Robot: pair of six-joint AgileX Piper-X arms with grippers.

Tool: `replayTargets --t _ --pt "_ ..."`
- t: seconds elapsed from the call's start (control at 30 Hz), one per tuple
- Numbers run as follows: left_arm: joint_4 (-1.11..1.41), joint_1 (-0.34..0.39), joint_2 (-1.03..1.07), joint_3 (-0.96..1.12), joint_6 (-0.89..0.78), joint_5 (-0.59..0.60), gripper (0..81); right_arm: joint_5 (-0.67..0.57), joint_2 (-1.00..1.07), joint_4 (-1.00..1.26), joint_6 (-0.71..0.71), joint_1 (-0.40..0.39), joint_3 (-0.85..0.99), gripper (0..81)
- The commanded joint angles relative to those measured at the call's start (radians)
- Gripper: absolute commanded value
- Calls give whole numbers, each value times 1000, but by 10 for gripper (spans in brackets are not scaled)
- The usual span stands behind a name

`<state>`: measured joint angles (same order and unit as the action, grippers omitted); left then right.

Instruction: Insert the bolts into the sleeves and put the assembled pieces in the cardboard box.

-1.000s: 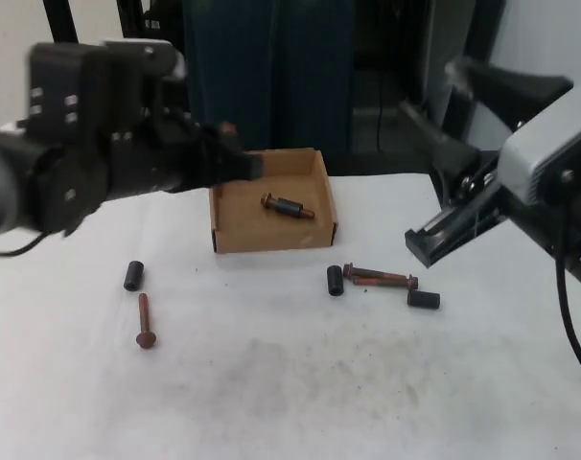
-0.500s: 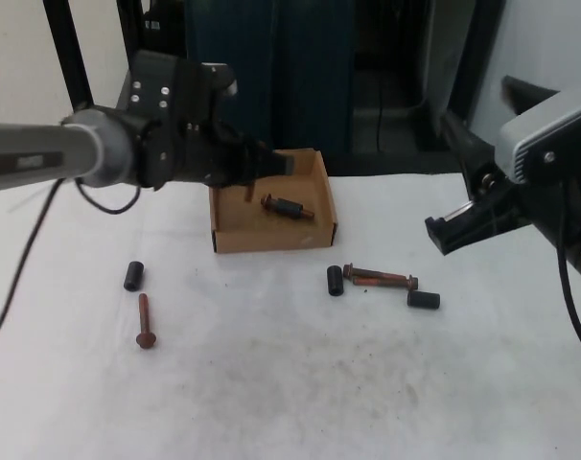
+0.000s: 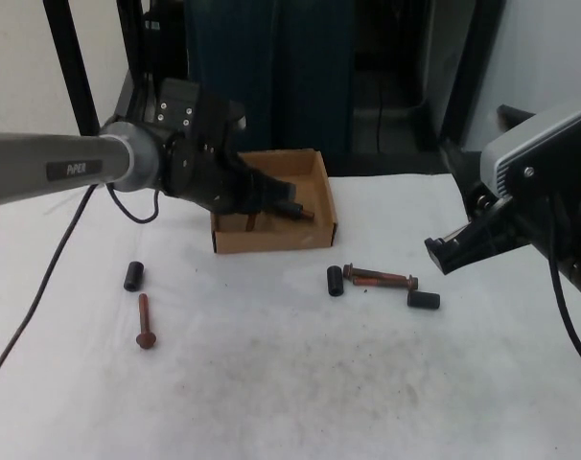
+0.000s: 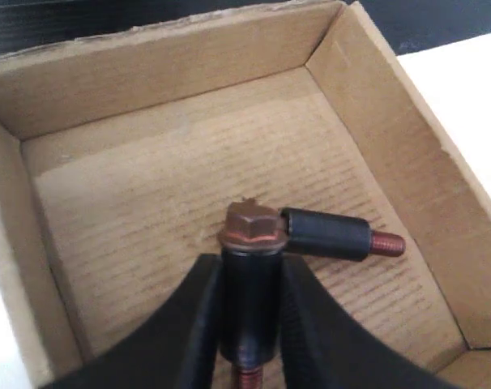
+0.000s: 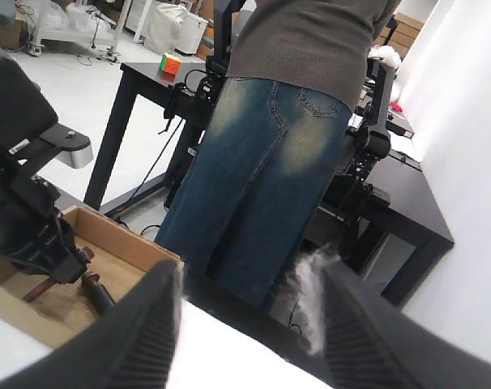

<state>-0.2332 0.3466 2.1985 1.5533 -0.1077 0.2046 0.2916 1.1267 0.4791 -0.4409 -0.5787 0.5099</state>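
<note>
Here, sleeved bolt (image 4: 249, 304) clamped in left end effector (image 4: 249, 269).

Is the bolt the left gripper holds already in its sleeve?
Yes: the bolt runs through the sleeve, head at one end, threaded tip out the other.

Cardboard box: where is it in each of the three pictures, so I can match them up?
High view: cardboard box at the bench's far side, under the left tool.
Left wrist view: the box seen close from above, beneath the bolted sleeve that tool holds.
Right wrist view: the box farther off, beside the left tool.
Shared landmark: the assembled piece lying inside the box.
</note>
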Motion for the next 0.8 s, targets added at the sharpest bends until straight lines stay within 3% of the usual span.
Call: replayTargets --t 0.0,0.2,0.43,0.77 --pt "5 -12 -12 16 -6 -1 148 11 -9 5 -8 5 12 489" --pt "-2 -35 -12 16 -6 2 251 11 -9 5 -8 5 12 489" --pt "-1 -28 -25 16 -14 56 450 11 -9 5 -8 5 12 489" --pt "63 2 -195 16 -40 52 446 11 -9 -90 58 3 12 489"
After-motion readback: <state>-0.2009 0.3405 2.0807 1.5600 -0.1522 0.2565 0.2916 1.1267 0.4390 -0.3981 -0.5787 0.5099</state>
